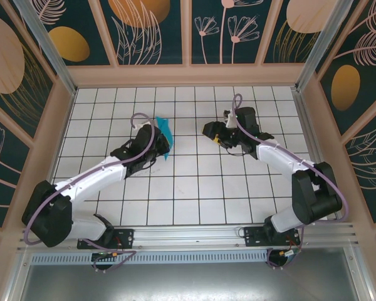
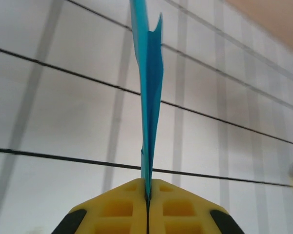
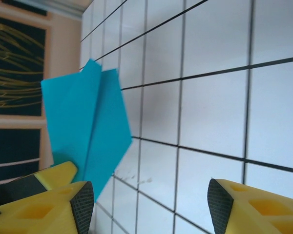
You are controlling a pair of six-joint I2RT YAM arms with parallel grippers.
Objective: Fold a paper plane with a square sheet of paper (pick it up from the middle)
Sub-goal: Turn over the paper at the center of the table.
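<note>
The folded teal paper (image 1: pixel 163 135) stands on edge above the white grid floor, left of centre. My left gripper (image 1: pixel 154 150) is shut on its lower edge. The left wrist view has the thin teal sheet (image 2: pixel 150 92) rising edge-on from between the closed yellow fingers (image 2: pixel 122 209). My right gripper (image 1: pixel 214 133) hovers about two tiles to the right of the paper, open and holding nothing. Across the floor in the right wrist view the creased teal paper (image 3: pixel 88 131) appears as a pointed shape with a centre fold, beyond my own left finger (image 3: pixel 63 204).
White tiled floor (image 1: pixel 188 188) with black grid lines is bounded by a peach wooden frame (image 1: pixel 188 75) and patterned dark wall panels. A metal rail (image 1: pixel 194 235) runs along the near edge by the arm bases.
</note>
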